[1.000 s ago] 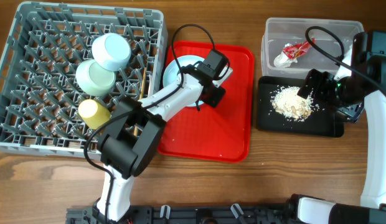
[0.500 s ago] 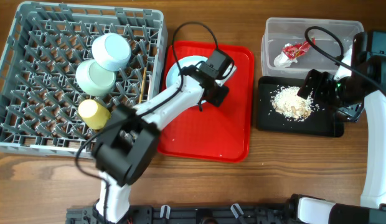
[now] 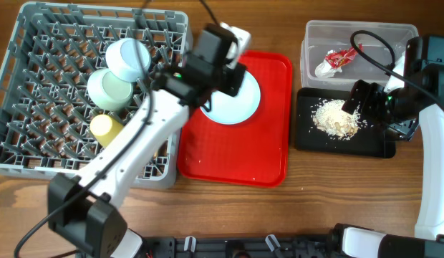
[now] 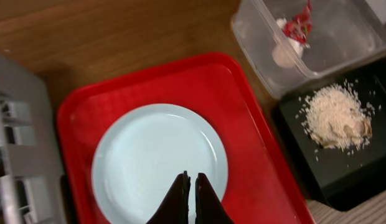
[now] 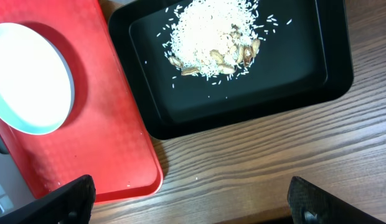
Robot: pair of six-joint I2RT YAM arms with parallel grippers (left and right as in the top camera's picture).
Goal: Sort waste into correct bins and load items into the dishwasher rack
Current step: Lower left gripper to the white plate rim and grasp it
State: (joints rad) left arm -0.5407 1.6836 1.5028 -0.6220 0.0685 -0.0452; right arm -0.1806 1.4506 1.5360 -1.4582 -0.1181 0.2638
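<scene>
**Overhead.** Dishwasher rack (image 3: 36, 43), counter's far left corner: holds bowl (image 3: 129, 59) and cup (image 3: 109, 89). Plate (image 3: 240, 106): not yet racked, lying on red tray (image 3: 236, 158) mid-counter. Wrapper (image 3: 336, 59): in clear tub (image 3: 394, 36), far right corner. Food scraps (image 3: 335, 118): in black tray (image 3: 315, 143), right edge. Waste sorted, I judge. Spoon and chopsticks: not located.

**Left wrist.** My left end effector (image 4: 190, 193): fingers together, empty, above the plate.

**Right wrist.** My right end effector (image 5: 193, 202): fingers wide apart, empty, by the black tray's near edge.

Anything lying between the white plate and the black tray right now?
Nothing loose. The overhead view shows only bare red tray floor and rim between the white plate and the black tray, then a thin strip of table.
</scene>
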